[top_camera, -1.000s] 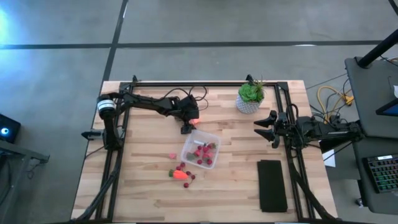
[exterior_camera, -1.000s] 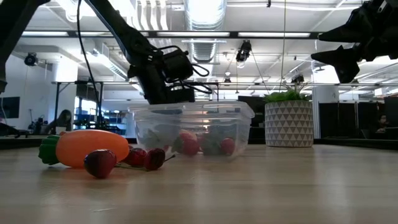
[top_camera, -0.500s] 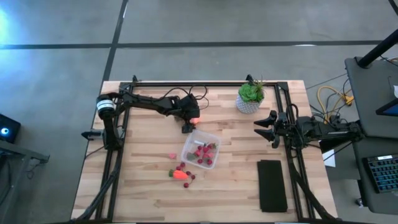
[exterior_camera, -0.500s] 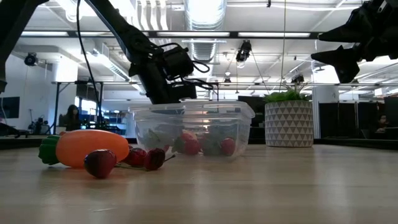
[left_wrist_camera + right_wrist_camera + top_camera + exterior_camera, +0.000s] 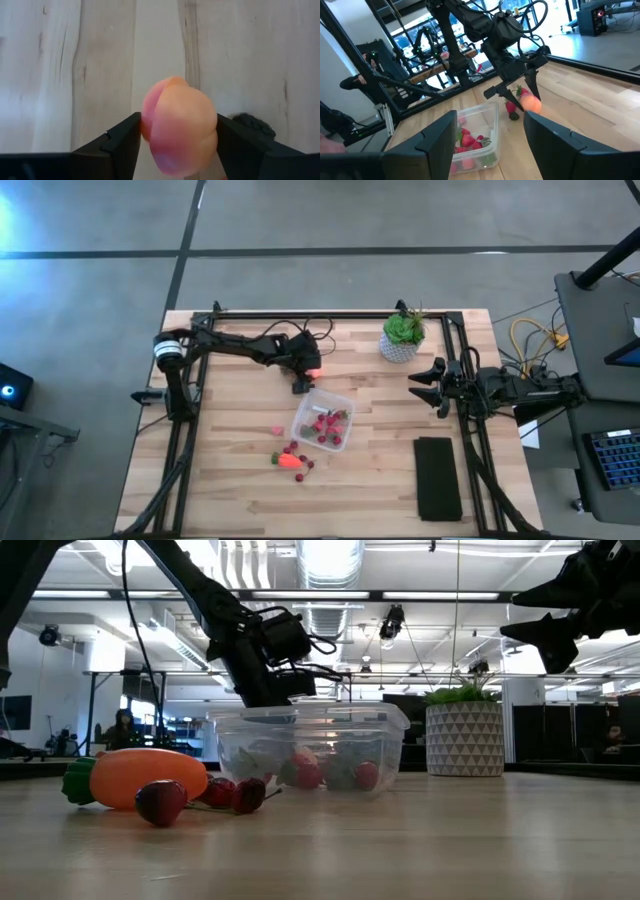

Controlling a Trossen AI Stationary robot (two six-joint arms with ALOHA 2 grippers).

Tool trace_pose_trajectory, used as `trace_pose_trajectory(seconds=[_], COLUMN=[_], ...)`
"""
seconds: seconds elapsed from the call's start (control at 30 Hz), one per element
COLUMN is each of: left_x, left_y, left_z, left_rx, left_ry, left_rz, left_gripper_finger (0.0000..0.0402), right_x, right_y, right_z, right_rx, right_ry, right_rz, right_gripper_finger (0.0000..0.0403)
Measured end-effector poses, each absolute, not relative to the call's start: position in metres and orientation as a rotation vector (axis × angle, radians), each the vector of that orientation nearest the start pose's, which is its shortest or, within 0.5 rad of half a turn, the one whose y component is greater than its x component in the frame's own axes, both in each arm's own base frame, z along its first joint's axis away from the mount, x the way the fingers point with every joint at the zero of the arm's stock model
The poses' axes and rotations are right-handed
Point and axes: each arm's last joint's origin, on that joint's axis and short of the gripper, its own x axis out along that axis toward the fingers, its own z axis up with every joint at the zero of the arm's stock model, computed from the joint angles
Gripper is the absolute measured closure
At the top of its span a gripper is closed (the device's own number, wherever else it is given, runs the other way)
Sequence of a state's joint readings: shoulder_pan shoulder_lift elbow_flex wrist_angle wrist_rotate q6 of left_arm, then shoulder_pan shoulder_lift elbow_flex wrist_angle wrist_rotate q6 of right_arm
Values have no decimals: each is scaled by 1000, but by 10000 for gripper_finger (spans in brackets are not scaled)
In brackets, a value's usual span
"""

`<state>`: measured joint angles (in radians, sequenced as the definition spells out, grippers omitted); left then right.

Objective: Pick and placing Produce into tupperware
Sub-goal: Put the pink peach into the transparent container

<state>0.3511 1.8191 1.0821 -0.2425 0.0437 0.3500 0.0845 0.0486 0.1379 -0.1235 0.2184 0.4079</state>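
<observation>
Pink and orange, a round toy fruit (image 5: 179,131) is sitting clamped between the two dark fingers (image 5: 116,145) of the left tool (image 5: 303,384), pressed by them on both sides above the bare wood; the right wrist view is showing the same glowing fruit (image 5: 532,104) pinched at the fingertips, off the boards. The left arm is reaching in from its post across the back of the tabletop (image 5: 230,470), and its tool is hanging just beside the rear corner of the tupperware (image 5: 322,420), not over its opening. That clear box is resting near the middle of the tabletop, and several red strawberry-like pieces (image 5: 325,425) are lying inside it, along with a bit of green. In front of the box, more produce is lying loose on the wood: an orange carrot-like piece (image 5: 140,777) with a green end, a cluster of small dark red pieces (image 5: 160,802) touching or just beside it, and one small pink piece (image 5: 278,430) lying apart to the left arm's side of the box. The right tool (image 5: 424,384) is waiting raised above the tabletop at the right edge, well apart from the box, its fingers (image 5: 436,140) standing spread with nothing between them. A potted green plant (image 5: 402,336) is standing at the back near the right arm, and a flat black slab (image 5: 437,478) is lying at the front right.
</observation>
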Motion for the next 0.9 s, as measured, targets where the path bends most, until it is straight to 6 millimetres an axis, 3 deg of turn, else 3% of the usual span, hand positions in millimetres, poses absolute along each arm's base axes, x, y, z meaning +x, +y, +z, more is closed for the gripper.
trace_pose_trajectory(seconds=[0.1,0.3,0.53,0.73,0.9], left_x=[336,330,310,304,311], left_y=[122,118,101,73,39], left_z=[169,208,263,273,269], left_rx=[131,154,-35,-241,-285], left_ry=[976,859,677,672,716], left_rz=[117,144,108,-26,-100], left_gripper_finger=[190,189,189,188,188], right_x=[91,91,91,91,91], right_y=[1,1,1,1,1], right_z=[195,195,195,195,195], right_rx=[402,402,402,402,402], right_ry=[6,6,6,5,5], right_rz=[-139,-139,-139,-139,-139], right_gripper_finger=[181,181,181,181,181])
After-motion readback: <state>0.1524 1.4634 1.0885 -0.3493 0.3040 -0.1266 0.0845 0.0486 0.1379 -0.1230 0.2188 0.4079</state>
